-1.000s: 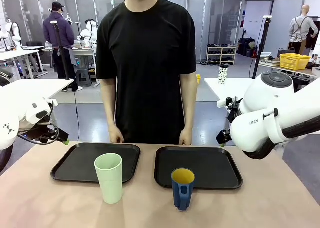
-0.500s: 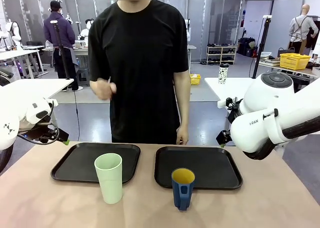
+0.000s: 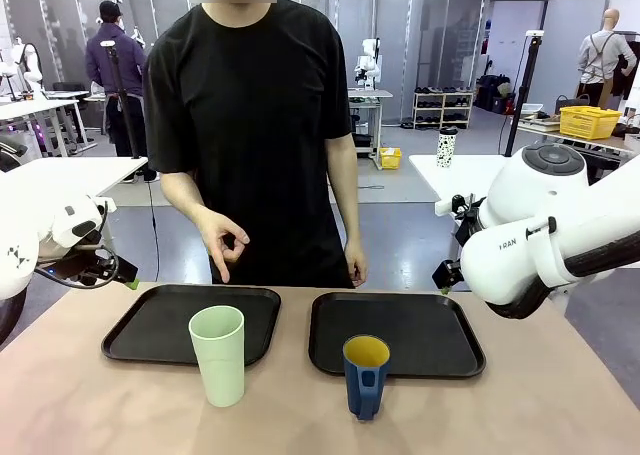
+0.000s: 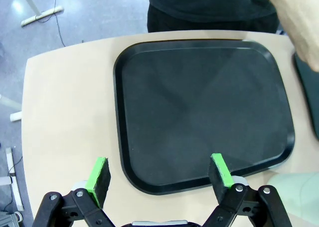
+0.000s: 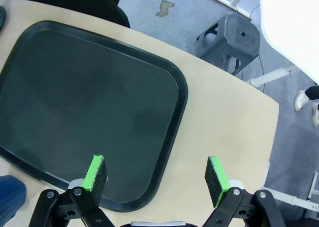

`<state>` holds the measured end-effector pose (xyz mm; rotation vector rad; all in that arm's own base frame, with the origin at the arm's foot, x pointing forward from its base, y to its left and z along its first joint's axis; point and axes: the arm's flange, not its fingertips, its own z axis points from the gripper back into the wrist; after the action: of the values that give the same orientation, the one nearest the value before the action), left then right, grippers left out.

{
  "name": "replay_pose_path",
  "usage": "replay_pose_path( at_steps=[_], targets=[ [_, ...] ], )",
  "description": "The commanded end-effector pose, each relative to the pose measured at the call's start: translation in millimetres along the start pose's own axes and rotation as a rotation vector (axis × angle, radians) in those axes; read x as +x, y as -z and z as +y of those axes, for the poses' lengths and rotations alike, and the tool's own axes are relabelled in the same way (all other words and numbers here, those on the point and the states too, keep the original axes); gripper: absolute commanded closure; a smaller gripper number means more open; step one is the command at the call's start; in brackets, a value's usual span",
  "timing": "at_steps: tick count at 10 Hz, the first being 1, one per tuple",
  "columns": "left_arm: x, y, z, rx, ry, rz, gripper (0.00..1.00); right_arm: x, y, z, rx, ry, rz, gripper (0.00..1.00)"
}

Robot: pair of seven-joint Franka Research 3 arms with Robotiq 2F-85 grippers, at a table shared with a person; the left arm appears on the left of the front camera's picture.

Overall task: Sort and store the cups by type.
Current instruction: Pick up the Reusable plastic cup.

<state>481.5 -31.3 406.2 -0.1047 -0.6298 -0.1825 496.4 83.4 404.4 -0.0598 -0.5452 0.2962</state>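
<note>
**Standing on the counter: two cups in front of two black trays**

The counter is a pale tan, matte surface in a large workshop with a grey floor, glass partitions and other white tables behind. Two black trays lie side by side on it, the left tray and the right tray, a little apart.

There are two cups, both upright on the counter. The pale green tumbler stands just beside the near edge of the left tray. The dark blue mug, yellow inside, stands at the near edge of the right tray with its handle towards the camera.

One person in a black shirt stands at the far side, with one raised hand above the far edge of the left tray.

The robot's left hand hovers over the left tray, fingers spread wide and holding nothing. Its right hand hangs the same way over the right tray.

Farther off, a yellow crate and a spotted cup sit on other tables.
</note>
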Motion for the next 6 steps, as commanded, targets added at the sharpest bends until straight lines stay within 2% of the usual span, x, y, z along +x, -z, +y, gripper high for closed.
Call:
replay_pose_path(
  at_steps=[1,6],
  targets=[
    [1.3,-1.3,-2.0,-0.001,-0.001,-0.004,0.0,0.1,0.2,0.7,0.001,-0.002,0.0,0.0],
    [1.3,-1.3,-2.0,-0.001,-0.001,-0.004,0.0,0.1,0.2,0.7,0.001,-0.002,0.0,0.0]
  ],
)
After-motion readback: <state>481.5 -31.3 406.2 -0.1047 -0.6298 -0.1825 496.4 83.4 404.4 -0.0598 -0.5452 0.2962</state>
